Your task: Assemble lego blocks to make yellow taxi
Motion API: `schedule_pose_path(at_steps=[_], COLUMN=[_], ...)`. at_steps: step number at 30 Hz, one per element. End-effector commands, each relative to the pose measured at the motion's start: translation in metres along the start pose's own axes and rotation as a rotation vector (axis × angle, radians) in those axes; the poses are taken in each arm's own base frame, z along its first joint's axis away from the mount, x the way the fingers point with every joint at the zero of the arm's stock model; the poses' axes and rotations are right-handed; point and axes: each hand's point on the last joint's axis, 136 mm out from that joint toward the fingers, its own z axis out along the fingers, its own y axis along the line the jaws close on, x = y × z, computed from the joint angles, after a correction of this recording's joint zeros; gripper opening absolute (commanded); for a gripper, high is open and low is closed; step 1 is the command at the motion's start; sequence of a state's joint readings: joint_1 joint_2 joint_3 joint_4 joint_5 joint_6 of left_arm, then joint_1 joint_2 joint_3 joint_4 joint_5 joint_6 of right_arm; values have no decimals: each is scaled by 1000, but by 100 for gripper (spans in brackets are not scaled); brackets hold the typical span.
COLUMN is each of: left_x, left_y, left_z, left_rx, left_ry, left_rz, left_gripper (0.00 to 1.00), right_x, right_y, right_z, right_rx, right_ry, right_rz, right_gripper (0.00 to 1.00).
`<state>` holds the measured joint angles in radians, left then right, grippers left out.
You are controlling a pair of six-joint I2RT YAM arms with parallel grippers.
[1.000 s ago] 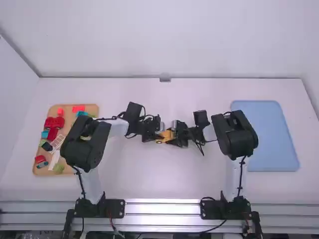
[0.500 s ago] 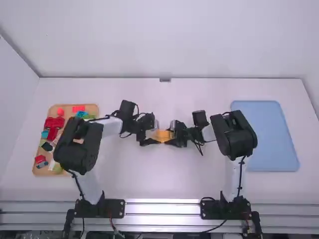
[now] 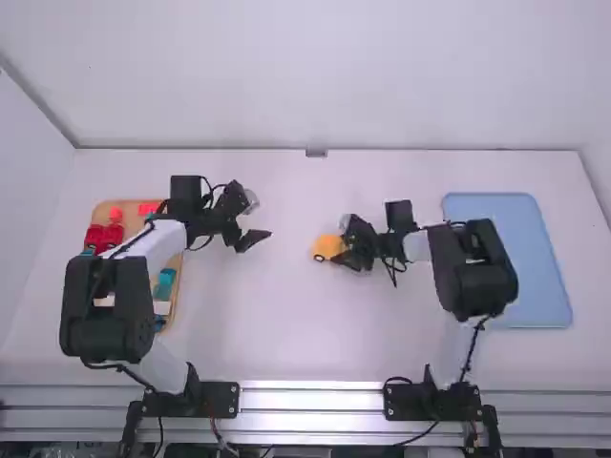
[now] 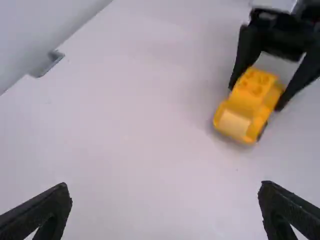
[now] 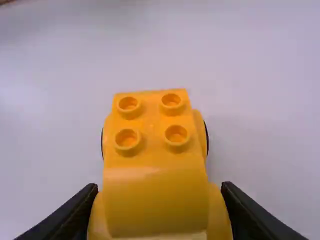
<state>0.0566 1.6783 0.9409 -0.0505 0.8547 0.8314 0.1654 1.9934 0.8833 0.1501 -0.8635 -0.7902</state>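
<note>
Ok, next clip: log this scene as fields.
piece: yellow car, four studs on top
right gripper: fingers shut on the car's two sides
left gripper: open, empty, apart from the car
car resting on table: cannot tell
left side: tan tray holding coloured blocks
right side: blue mat or tray

A wide stretch of bare table separates the left gripper from the yellow car, whose other end the right gripper blocks.

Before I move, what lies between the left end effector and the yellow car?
Just white tabletop between the left end effector and the yellow car, in the left wrist view.
</note>
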Motion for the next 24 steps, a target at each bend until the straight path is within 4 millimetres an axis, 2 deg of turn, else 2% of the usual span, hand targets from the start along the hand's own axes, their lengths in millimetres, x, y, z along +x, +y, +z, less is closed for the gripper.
schedule_pose_path(at_steps=[1,5,6,8,10,12,13,16,19,21,24], left_x=[6,5,4,3,4,6,8,13,16,16,14], left_y=[-4,-5,-3,-2,4,7,14,27,34,35,36], left_z=[-2,1,1,1,1,1,1,-1,-3,-3,-3], left_rx=[6,-3,-11,-19,-48,-65,-101,-171,-211,-217,-219], left_ry=[-7,-21,-30,-37,-27,-17,0,29,45,47,41], left_rz=[-70,-43,-27,-15,-3,-9,-40,-112,-143,-137,-135], left_gripper=[99,99,99,99,99,99,99,99,99,99,99], right_x=[-16,-6,1,5,18,25,36,64,84,106,132], right_y=[-50,-68,-75,-78,-82,-84,-88,-99,-101,-102,-104], right_z=[-54,-112,-144,-166,-211,-227,-247,-284,-301,-308,-310], right_rx=[278,466,553,606,715,753,809,949,1022,1081,1123], right_ry=[129,259,296,311,314,304,277,198,109,39,8], right_rz=[-29,31,78,117,229,267,322,462,530,602,676], right_gripper=[49,47,45,44,43,43,43,44,47,52,54])
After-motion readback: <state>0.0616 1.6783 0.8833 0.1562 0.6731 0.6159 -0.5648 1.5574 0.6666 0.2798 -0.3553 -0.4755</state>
